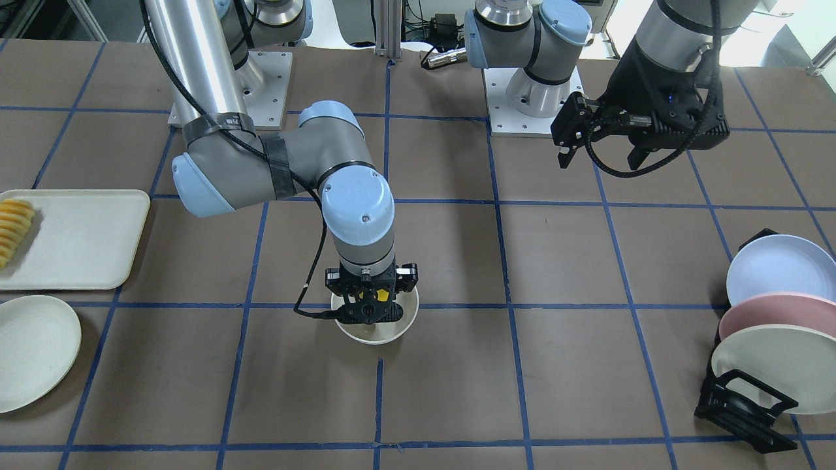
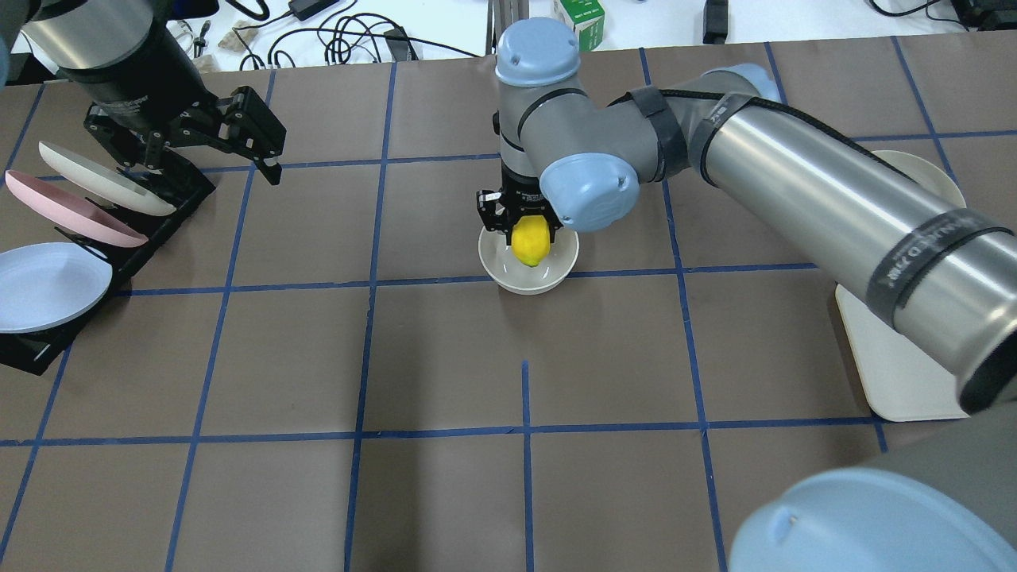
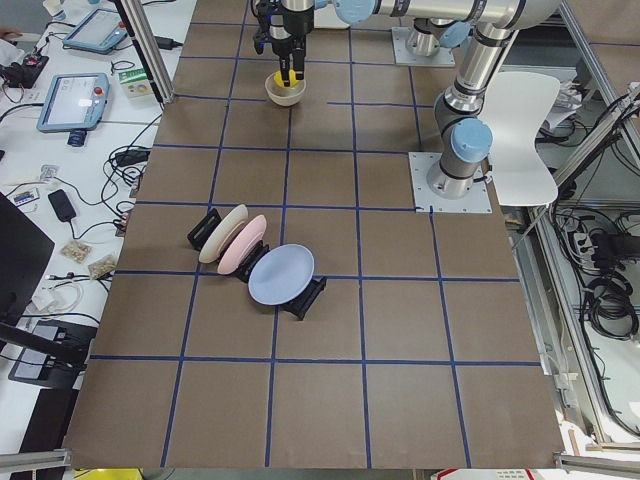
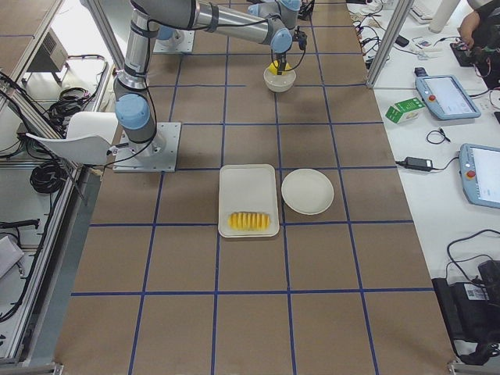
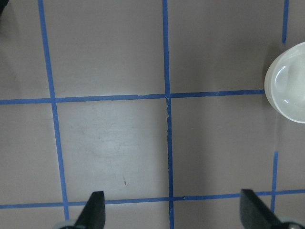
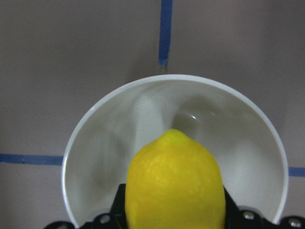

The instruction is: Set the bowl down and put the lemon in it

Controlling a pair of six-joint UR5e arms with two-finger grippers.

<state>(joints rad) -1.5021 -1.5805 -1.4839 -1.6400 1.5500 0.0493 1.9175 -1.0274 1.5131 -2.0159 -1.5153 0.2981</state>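
The cream-white bowl (image 2: 508, 278) stands upright on the brown table near the middle; it also shows in the front view (image 1: 385, 334), the right wrist view (image 6: 143, 109) and at the right edge of the left wrist view (image 5: 290, 86). My right gripper (image 2: 531, 230) points straight down over the bowl and is shut on the yellow lemon (image 2: 531, 242), which hangs just inside the rim (image 6: 175, 181). My left gripper (image 2: 199, 151) is open and empty, held high above the table beside the plate rack; its fingertips (image 5: 95, 210) show over bare table.
A black rack (image 1: 744, 405) with blue, pink and cream plates (image 1: 777, 267) stands at the table's end on my left. A cream tray (image 1: 85, 241) with a ridged bread roll and a flat cream plate (image 1: 32, 349) lie at the end on my right.
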